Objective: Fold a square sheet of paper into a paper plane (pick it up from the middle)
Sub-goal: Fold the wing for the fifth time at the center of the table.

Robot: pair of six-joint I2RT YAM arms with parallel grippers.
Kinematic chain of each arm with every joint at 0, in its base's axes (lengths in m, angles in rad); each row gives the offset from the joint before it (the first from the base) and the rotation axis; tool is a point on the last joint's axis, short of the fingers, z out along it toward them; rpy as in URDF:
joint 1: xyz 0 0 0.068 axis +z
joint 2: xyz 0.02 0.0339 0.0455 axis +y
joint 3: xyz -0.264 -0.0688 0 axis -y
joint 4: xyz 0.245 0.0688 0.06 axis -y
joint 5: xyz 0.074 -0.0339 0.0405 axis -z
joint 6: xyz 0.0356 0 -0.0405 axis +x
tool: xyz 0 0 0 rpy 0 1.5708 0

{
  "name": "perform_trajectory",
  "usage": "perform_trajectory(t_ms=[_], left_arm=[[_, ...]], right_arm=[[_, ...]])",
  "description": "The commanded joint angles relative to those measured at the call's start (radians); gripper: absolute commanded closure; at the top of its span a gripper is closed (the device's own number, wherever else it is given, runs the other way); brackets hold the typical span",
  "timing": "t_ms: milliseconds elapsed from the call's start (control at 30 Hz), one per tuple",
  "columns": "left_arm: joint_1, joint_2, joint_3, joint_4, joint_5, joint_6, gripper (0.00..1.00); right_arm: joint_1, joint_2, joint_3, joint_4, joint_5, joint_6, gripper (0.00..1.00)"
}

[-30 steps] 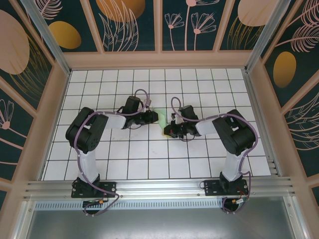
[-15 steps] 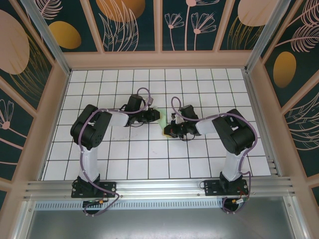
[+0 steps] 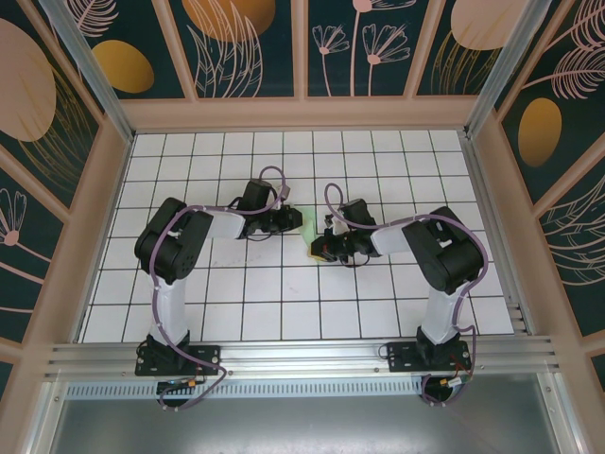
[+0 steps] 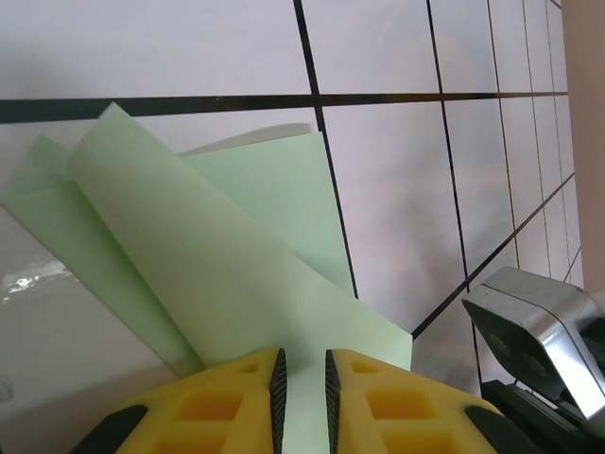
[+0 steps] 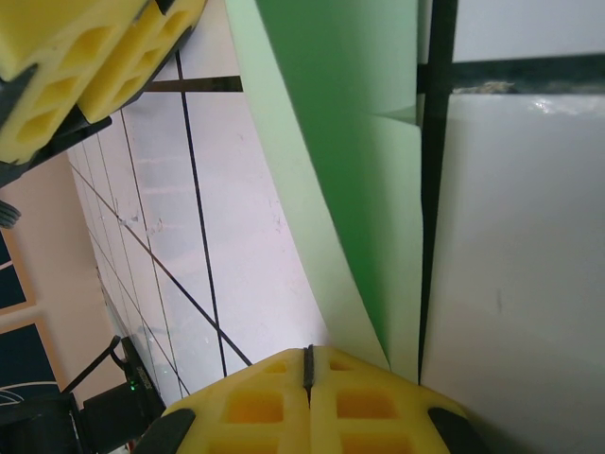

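Two overlapping flaps of the thin, matte mint-green sheet of paper (image 4: 236,246) are seen sharply creased on the glossy white gridded table (image 3: 284,284), between the arms. Slightly apart over it are the left gripper's (image 4: 302,364) honeycombed yellow foam pads (image 4: 217,402). The right gripper's (image 5: 307,355) pads are pressed together, with the paper just beside them.

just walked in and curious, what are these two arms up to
Two robot arms are working on a pale green paper in the middle of the tiled table. The paper is partly folded, with layers overlapping. The left gripper is partly open over it. The right gripper is shut, tips right by the paper; whether it pinches it is unclear.
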Motion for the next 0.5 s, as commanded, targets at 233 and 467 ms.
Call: perform_trajectory(t_ms=[233, 467], left_arm=[[0.005, 0.049, 0.055, -0.101, -0.07, 0.033, 0.78], [0.005, 0.096, 0.102, -0.244, -0.151, 0.049, 0.78]], right_arm=[[-0.006, 0.04, -0.014, -0.125, 0.1, -0.036, 0.97], [-0.005, -0.029, 0.046, -0.1, 0.08, -0.05, 0.93]])
